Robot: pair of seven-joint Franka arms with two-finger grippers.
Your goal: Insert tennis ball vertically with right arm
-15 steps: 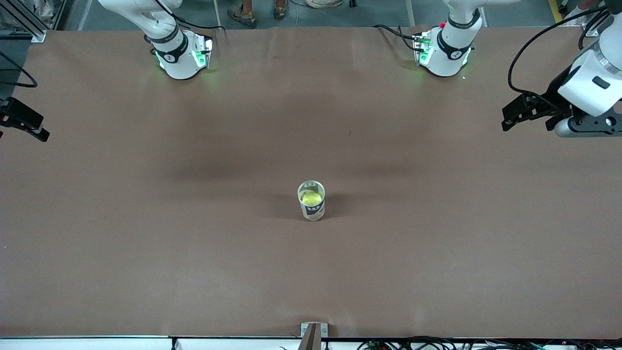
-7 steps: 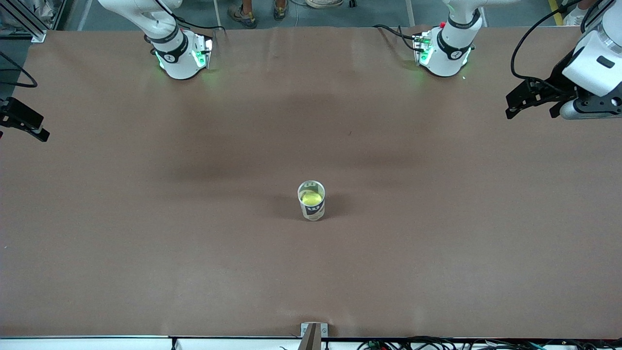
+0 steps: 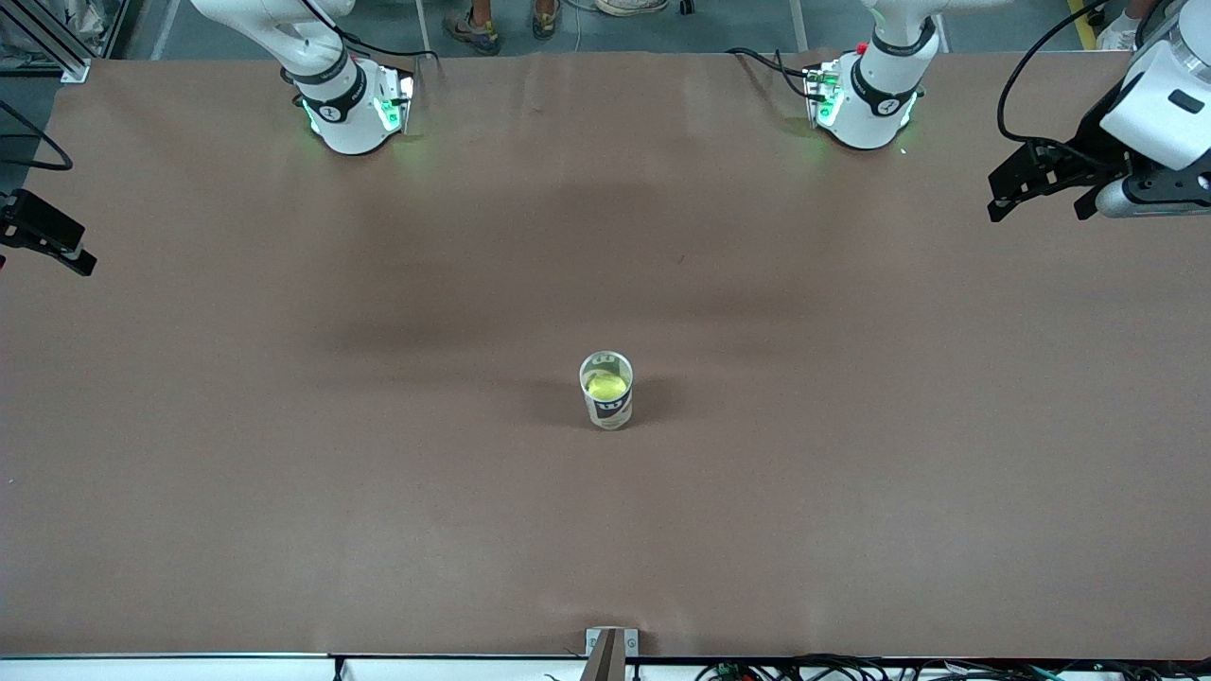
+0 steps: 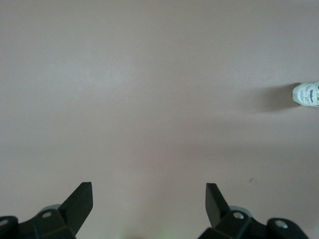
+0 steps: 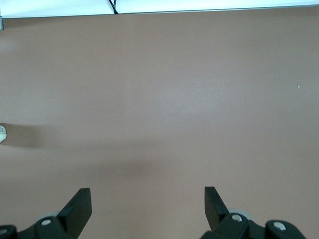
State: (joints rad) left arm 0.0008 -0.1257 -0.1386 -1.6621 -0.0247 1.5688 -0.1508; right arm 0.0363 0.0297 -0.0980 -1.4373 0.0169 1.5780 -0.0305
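Tennis ball [image 3: 606,385] sits inside an upright clear can [image 3: 606,402] at mid-surface [image 3: 284,473]. Left claw [image 3: 1045,184] is raised over the surface edge at the left arm's end, released, holding nothing. Right claw [image 5: 148,204] hangs over bare surface at the right arm's end, fingers [image 5: 79,201] spread, holding nothing.

Matt brown table [image 3: 284,473]; clear glossy plastic can [image 3: 606,390].

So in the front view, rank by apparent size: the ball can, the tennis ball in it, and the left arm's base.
Largest to smallest as they look:
1. left arm's base
2. ball can
3. tennis ball, sitting inside the can, so smaller than it
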